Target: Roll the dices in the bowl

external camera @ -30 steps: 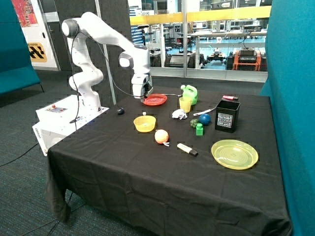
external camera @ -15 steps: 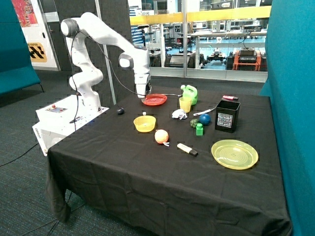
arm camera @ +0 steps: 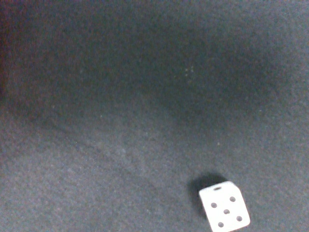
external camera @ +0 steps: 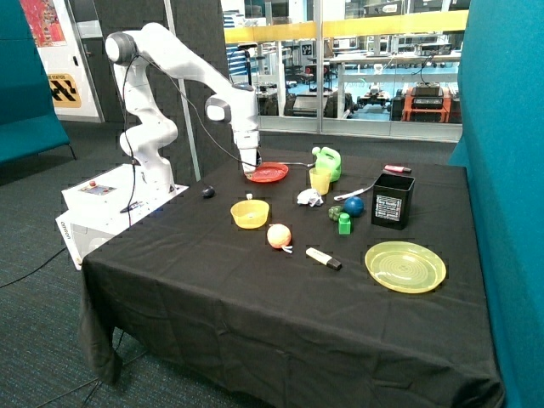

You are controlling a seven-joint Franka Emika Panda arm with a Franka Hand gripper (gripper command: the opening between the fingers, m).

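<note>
The gripper (external camera: 250, 167) hangs low over the black tabletop (external camera: 255, 297), just beside the left rim of the red plate (external camera: 269, 173), at the far side; whether its fingers are open or closed cannot be told, and nothing shows in their hold. In the wrist view one die (arm camera: 224, 207) lies alone on the cloth, five pips up. The yellow bowl (external camera: 250, 213) sits nearer, well apart from the gripper, with a tiny white cube (external camera: 249, 196) at its far rim. The die looks light, hard and smooth-faced, likely to skid or tip if nudged, so a pinch square across two opposite flat faces seems safest. The rolling itself appears not yet done
</note>
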